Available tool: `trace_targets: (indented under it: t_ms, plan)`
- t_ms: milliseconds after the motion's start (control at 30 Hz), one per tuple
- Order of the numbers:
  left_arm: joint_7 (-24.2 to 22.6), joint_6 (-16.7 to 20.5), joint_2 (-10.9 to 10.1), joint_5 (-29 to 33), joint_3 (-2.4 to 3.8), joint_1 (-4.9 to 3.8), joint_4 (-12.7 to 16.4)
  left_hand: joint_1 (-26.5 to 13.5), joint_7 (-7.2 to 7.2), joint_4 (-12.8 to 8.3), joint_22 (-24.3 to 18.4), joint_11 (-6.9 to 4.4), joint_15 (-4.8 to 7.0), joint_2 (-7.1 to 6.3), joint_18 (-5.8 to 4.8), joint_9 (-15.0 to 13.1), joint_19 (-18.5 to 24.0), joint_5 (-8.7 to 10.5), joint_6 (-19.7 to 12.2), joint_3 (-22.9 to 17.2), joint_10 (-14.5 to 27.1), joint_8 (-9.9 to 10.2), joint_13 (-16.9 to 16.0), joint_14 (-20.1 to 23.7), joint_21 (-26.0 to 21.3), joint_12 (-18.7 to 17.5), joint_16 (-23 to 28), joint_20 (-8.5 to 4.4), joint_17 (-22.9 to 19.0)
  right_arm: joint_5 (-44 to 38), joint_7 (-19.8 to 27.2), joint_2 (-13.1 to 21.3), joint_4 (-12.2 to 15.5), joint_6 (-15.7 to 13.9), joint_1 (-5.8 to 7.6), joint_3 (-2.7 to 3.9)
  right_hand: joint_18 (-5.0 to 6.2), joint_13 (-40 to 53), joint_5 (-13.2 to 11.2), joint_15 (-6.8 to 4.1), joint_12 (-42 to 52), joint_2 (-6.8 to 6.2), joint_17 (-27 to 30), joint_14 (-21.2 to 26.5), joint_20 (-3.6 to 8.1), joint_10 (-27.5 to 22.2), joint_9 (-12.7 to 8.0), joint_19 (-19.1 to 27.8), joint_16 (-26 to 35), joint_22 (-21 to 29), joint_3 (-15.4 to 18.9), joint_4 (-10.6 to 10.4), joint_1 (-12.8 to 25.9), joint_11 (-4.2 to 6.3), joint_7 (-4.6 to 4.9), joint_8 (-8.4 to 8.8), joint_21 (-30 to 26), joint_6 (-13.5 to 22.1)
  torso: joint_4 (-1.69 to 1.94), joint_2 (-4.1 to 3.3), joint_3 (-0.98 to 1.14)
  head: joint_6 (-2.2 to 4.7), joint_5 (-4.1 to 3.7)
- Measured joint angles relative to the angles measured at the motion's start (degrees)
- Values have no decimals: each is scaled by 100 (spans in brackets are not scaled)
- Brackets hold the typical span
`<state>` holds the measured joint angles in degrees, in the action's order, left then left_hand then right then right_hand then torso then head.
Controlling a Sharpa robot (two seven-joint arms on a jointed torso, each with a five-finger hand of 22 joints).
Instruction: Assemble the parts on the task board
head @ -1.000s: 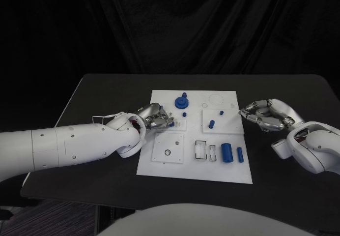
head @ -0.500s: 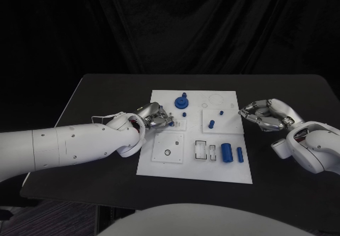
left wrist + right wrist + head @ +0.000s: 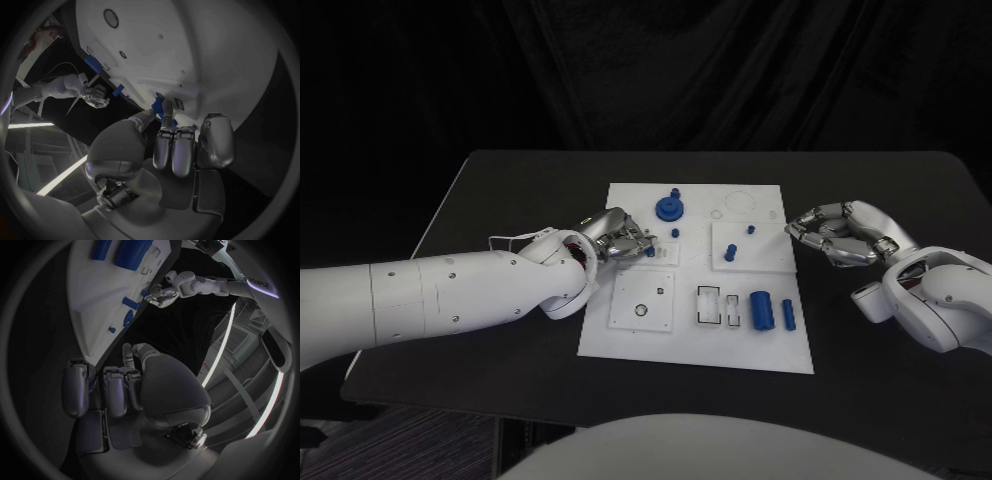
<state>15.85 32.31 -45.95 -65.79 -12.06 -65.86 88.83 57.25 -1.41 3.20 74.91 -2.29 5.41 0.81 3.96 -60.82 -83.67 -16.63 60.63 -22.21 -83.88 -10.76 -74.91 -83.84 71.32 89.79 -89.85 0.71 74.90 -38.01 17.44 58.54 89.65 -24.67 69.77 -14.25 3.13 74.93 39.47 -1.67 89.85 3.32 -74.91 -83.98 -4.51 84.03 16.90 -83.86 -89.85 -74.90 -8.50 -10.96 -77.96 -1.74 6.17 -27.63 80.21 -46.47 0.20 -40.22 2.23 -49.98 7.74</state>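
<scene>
The white task board lies mid-table. My left hand is over the board's left side and pinches a small blue part, seen between thumb and fingers as the small blue part over the board. My right hand hovers just off the board's right edge, fingers curled in on nothing; the right hand is beside the board. A blue gear, a small peg, two pegs on a raised plate, a thick cylinder and a thin bar sit on the board.
The black table reaches well beyond the board on every side. My left forearm lies across the table's left part, next to the board's left edge. A square plate with a round hole sits near the board's front left.
</scene>
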Motion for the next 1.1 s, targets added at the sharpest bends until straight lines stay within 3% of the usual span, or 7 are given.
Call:
trace_targets:
  t_ms: [233, 533, 800, 933, 1000, 1100]
  plan:
    - [15, -12, 4, 0, 0, 7, -4, -122, 21, 237, 0, 0, 0, -96, 0, 50, 0, 120, 20, 243, 0, -10, 0, 0, -21, 0, 0, 0, 0, 0, 1, 0, -1, 0, 0, 0, 0, 0, 0, 0, 0, 0, 0, 0, 0, 0, -1, 0, 0, 0, -6, 6, 0, 0, 0, 0, 0, 0, 1, 1, 0, -1, 3]
    - [43, -19, 3, 0, 1, 11, 0, -202, 18, 361, 0, 0, 0, -131, 0, 95, 0, 177, 22, 442, 0, -10, 0, 0, -32, 0, 0, 0, 0, 0, 3, 0, -8, 0, 0, 0, 0, 0, 0, 0, 0, 0, 0, 0, 0, 0, -5, 0, 0, 0, -6, 6, 0, 0, 0, 0, 0, 0, 0, 2, 0, -2, 11]
    - [52, -22, -19, 0, -2, 17, 18, -347, -20, 686, -1, 0, 0, -137, 0, 160, 0, 375, 61, 799, 0, 29, 0, 0, -43, 0, 0, 0, 0, 0, 3, 3, -8, 0, 0, 0, 0, 0, -1, 0, 0, 0, 0, 0, 0, 0, -5, 0, 0, -2, -6, 6, 0, 0, 0, 0, 0, 0, 1, 2, 0, -2, 14]
    - [52, -27, -36, 0, -3, 17, 30, -551, -21, 1048, -1, 0, 0, -82, 0, 177, 0, 407, 61, 1156, 0, 33, 0, 0, -43, 0, 0, 0, 0, 0, 3, 3, -8, 1, 0, 0, 0, 0, -1, 0, 0, 0, 0, 0, 0, 0, -5, 0, 0, -4, -6, 6, 0, 0, 0, 0, 0, 0, 1, 2, 0, -2, 21]
    - [52, -33, -42, 0, -3, 18, 34, -647, -3, 1274, -1, 0, 0, 14, 0, 159, 0, 407, 145, 1321, 0, 7, 0, 0, -43, 0, 0, 0, 0, 0, 3, 2, -9, 1, 0, 0, 0, 0, -1, 0, 0, 0, 0, 0, 0, 0, -5, 0, 0, -4, -6, 6, 0, 0, 0, 0, 0, 0, 2, 2, -1, -2, 25]
    - [52, -48, -49, 0, -4, 19, 38, -951, 23, 1359, -1, -30, 22, 167, 0, -56, -21, 407, 186, 1616, -33, -153, 0, -22, 43, 0, 0, -21, 0, 0, 3, 2, -9, 1, 0, 0, 0, 0, -1, 0, 0, 0, 0, 0, 0, 0, -5, 0, 0, -4, -6, 6, 0, 0, 0, 0, 0, 0, 2, 0, -1, -2, 26]
